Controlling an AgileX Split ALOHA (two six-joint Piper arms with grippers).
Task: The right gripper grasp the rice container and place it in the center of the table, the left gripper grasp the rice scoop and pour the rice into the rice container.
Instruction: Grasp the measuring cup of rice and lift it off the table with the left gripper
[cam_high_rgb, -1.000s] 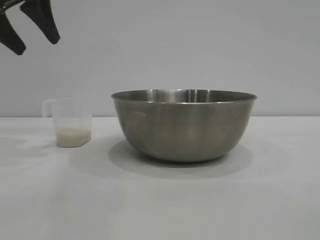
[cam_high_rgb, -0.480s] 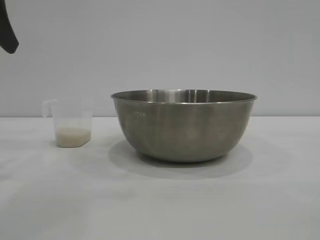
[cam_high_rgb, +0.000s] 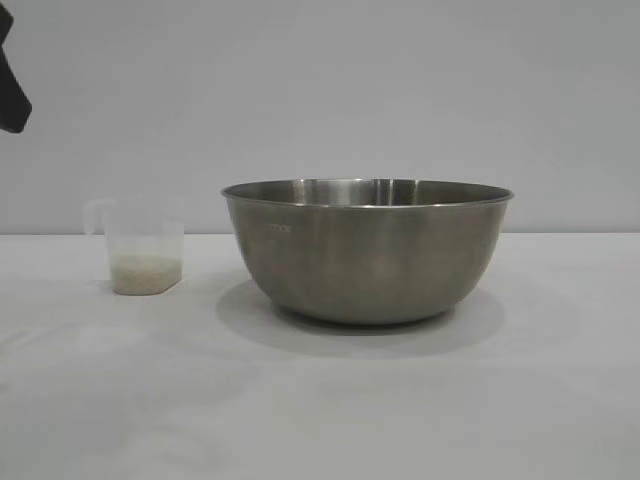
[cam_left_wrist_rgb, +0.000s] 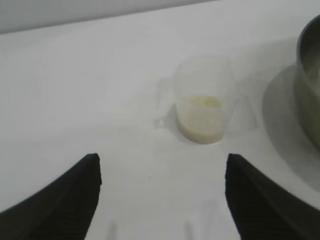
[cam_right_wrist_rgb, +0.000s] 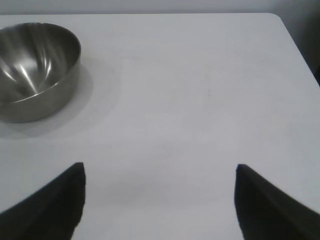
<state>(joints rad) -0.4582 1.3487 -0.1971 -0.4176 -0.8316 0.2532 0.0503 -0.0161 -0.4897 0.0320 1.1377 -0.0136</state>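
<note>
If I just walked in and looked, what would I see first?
First, the big round shiny steel bowl in the middle of the white table. Left of it, standing apart, is a small see-through plastic cup with a little pale rice at the bottom. The black two-fingered left gripper points at the cup, open, holding nothing.

Open white table (cam_high_rgb: 320, 400) is seen in front of both vessels. The rice scoop (cam_high_rgb: 145, 246) stands upright, apart from the rice container (cam_high_rgb: 367, 250), with a bare strip of table between them. The scoop's handle appears to point away from the bowl. The left gripper (cam_left_wrist_rgb: 160, 170) is held with its fingers spread, nothing between it and the scoop. The right gripper (cam_right_wrist_rgb: 157, 172), likewise spread, faces bare table, the bowl well aside.
</note>
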